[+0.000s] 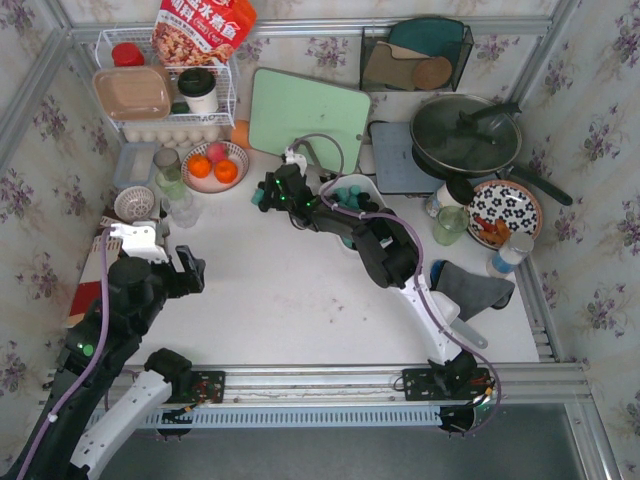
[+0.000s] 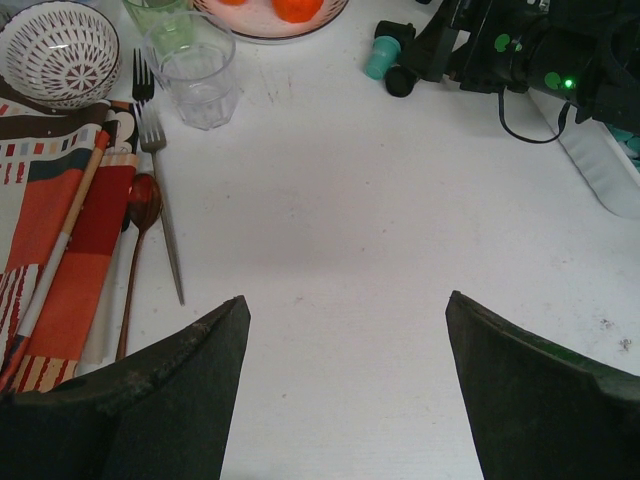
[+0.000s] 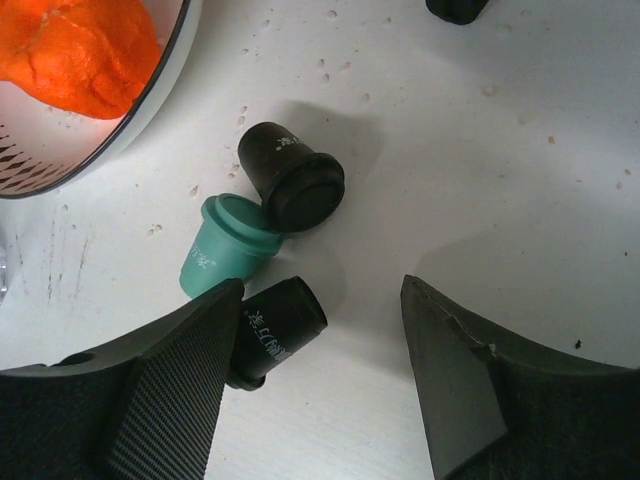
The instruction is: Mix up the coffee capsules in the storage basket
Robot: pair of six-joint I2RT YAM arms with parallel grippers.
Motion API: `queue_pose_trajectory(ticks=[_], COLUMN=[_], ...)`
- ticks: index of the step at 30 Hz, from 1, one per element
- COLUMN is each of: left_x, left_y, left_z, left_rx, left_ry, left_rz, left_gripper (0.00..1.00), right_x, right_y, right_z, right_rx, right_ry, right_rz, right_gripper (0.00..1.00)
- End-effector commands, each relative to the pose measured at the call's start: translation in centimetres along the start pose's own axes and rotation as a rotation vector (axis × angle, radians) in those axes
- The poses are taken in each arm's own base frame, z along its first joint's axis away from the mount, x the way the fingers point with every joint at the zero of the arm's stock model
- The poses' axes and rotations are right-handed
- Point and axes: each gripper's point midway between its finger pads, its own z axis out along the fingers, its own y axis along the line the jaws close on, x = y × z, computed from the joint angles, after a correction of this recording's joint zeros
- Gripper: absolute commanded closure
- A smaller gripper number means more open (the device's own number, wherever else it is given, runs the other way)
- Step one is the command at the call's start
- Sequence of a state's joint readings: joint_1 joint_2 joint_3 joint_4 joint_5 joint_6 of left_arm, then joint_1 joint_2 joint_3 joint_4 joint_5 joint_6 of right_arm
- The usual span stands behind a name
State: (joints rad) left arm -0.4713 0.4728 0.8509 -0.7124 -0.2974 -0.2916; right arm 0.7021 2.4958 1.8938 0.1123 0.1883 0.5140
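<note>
Four coffee capsules lie loose on the white table by the fruit bowl: a black one (image 3: pixel 293 180) resting on a teal one (image 3: pixel 225 248), another black one (image 3: pixel 278 325) on its side against my right gripper's left finger, and a third black one lying apart. My right gripper (image 3: pixel 322 290) hovers just over them, open, gripping nothing; from above it (image 1: pixel 265 192) sits left of the storage basket (image 1: pixel 374 186), which the right arm mostly hides. My left gripper (image 2: pixel 345 300) is open over bare table at the near left (image 1: pixel 190 270). Its view shows a teal capsule (image 2: pixel 380 58) and a black capsule (image 2: pixel 402 80) far ahead.
A patterned bowl of oranges (image 1: pixel 215 165) stands just left of the capsules. A drinking glass (image 2: pixel 200 70), forks (image 2: pixel 160 190), a spoon and a striped cloth (image 2: pixel 60 230) lie at the left. A green cutting board (image 1: pixel 305 115), a lidded pan (image 1: pixel 465 135), a floral plate (image 1: pixel 505 210) and a grey cloth (image 1: pixel 475 285) are behind and right.
</note>
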Motion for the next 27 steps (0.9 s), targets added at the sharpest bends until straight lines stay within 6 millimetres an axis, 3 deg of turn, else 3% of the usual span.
queue_pose_trajectory(ticks=[1, 4, 10, 14, 19, 27], left_x=[-0.6, -0.6, -0.7, -0.7, -0.6, -0.7], left_y=[-0.5, -0.4, -0.5, -0.5, -0.5, -0.5], left_z=[0.1, 0.0, 0.0, 0.0, 0.0, 0.0], left_rx=[0.023, 0.023, 0.029, 0.03, 0.028, 0.03], left_ry=[-0.026, -0.027, -0.03, -0.031, -0.03, -0.033], left_rz=[-0.017, -0.018, -0.025, -0.028, -0.028, -0.034], left_gripper=[0.18, 0.18, 0.18, 0.18, 0.18, 0.18], right_x=[0.9, 1.0, 1.7, 0.7, -0.8, 1.5], right_y=[-0.4, 0.5, 1.9, 1.7, 3.6, 3.2], right_z=[-0.1, -0.2, -0.8, -1.6, -3.1, -3.4], right_rx=[0.047, 0.012, -0.04, -0.033, -0.129, -0.112], right_ry=[0.04, 0.06, 0.055, 0.001, -0.045, 0.047], right_rz=[-0.032, -0.061, -0.163, -0.182, -0.272, -0.327], right_gripper=[0.32, 0.33, 0.27, 0.27, 0.24, 0.27])
